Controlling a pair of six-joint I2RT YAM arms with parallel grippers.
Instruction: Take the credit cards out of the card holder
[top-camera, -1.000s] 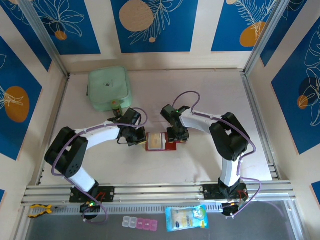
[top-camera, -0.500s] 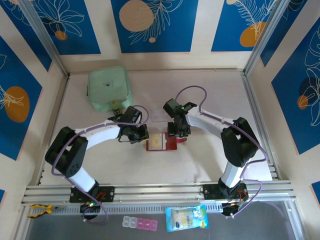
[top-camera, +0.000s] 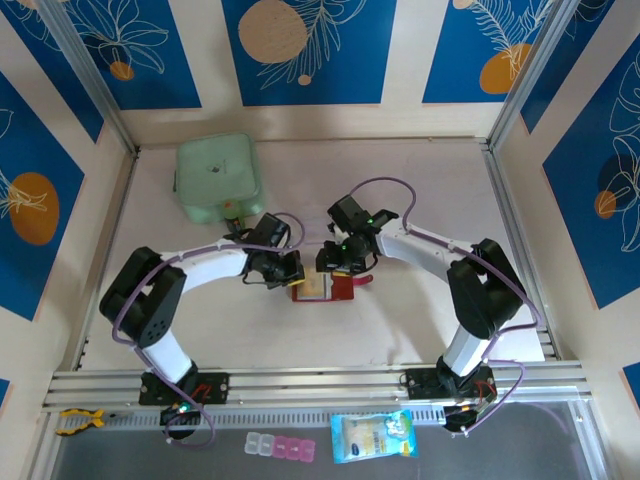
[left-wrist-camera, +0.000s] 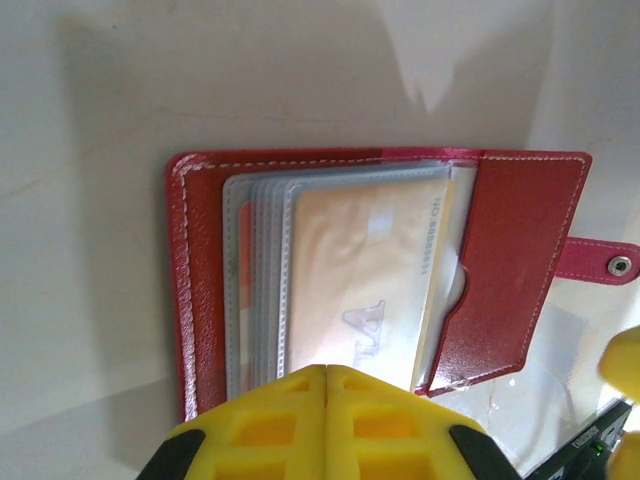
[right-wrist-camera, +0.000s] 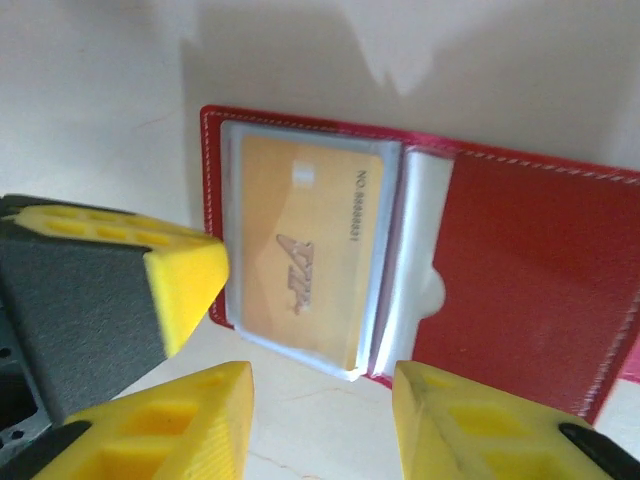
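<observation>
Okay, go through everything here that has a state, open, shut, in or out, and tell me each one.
card holder, lying open, flat
credit card, inside the card holder, not yet out
left gripper, shut, tips at the card holder's edge
right gripper, open, holding nothing
green container, looks closed

I read "NO" and digits, mostly 8s | on top credit card (right-wrist-camera: 300, 265) in card holder (right-wrist-camera: 530, 290) | logo illegible

Pale cream surface (top-camera: 420, 170) across the middle of the frame, blue wall panels (top-camera: 340, 60) with orange circles and white leaf outlines along top and sides, aluminium rail (top-camera: 320, 380) across the bottom, soft even light
</observation>
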